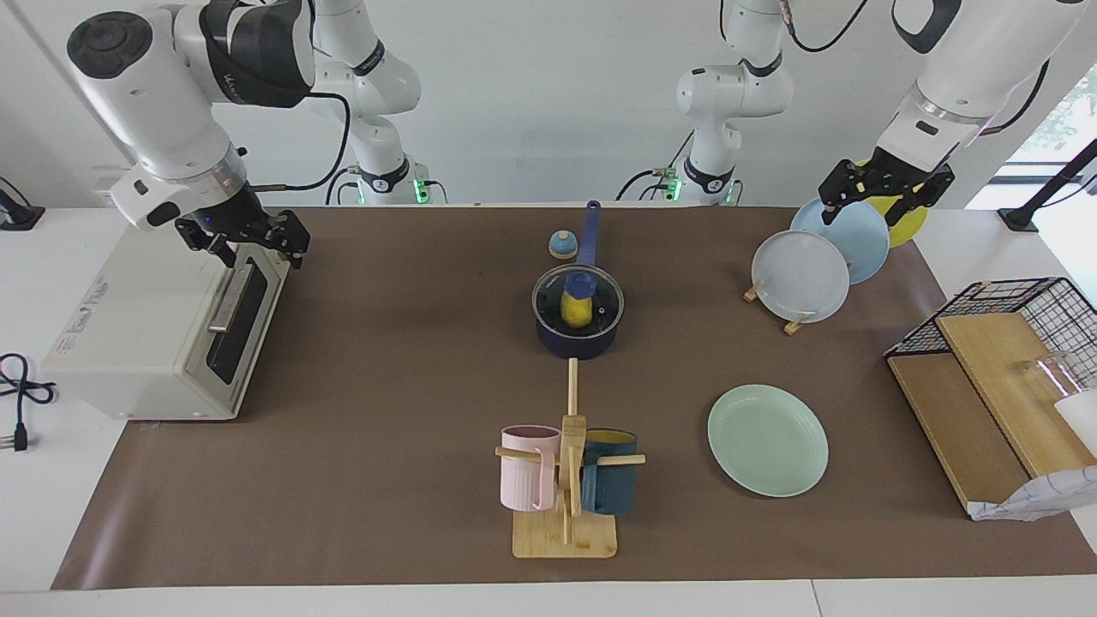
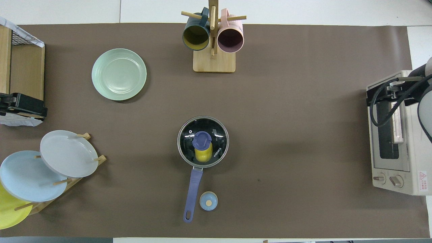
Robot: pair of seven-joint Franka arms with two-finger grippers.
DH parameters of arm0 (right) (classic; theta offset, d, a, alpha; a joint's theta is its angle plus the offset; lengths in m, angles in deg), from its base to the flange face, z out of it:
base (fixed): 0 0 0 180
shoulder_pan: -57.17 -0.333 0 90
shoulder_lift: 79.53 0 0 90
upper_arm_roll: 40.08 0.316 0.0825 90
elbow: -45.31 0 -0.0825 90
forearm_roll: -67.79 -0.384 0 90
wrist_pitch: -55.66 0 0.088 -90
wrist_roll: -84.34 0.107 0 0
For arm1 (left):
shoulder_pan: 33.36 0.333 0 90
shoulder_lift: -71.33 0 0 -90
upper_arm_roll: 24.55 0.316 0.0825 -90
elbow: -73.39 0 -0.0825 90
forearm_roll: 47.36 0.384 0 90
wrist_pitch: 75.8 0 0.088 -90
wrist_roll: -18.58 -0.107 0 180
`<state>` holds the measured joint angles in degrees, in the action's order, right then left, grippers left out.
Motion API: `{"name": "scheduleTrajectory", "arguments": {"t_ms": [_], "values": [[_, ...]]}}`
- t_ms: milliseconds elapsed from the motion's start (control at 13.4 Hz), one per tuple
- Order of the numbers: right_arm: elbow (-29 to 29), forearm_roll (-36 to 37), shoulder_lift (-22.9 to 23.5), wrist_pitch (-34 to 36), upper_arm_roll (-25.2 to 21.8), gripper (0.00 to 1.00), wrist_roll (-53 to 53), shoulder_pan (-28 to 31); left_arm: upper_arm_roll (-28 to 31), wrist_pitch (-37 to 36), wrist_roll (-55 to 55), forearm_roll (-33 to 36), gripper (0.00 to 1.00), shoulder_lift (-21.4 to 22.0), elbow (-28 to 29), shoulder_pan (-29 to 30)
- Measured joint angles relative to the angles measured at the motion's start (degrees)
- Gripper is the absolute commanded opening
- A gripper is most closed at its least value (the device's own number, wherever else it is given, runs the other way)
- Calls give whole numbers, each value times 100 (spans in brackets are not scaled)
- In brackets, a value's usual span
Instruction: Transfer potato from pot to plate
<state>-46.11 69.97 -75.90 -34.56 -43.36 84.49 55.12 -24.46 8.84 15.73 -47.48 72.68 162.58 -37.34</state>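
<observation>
2 high cams, opposed, shared table (image 1: 411, 360)

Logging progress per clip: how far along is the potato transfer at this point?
Nothing looks done yet. The potato sits in the pot under its glass lid, and the mint plate is bare. Nothing is in hand: the left tool hangs over the plate rack, the right tool over the toaster oven, both open. Lifting the lid, grasping the potato and carrying it over all remain.

The potato (image 2: 203, 154) is held in the lidded pot (image 2: 203, 141) at mid-table. The plate (image 2: 119, 74) is set farther from the robots, toward the left arm's end. The mug rack (image 2: 214, 60) is placed farther still, beside the plate.
</observation>
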Motion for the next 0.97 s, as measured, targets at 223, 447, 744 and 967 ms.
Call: {"name": "scheduleTrajectory", "arguments": {"t_ms": [223,447,744,967], "values": [[0,-56,-16,-40,12,100,-468,-295,0,0,0,0,100,0,0,0],[-13,-371,52,-231,24,100,-385,-635,0,0,0,0,100,0,0,0],[49,-527,259,-413,304,100,339,-1075,0,0,0,0,100,0,1,0],[154,-517,321,-706,822,100,1519,-1681,0,0,0,0,100,0,2,0]]}}
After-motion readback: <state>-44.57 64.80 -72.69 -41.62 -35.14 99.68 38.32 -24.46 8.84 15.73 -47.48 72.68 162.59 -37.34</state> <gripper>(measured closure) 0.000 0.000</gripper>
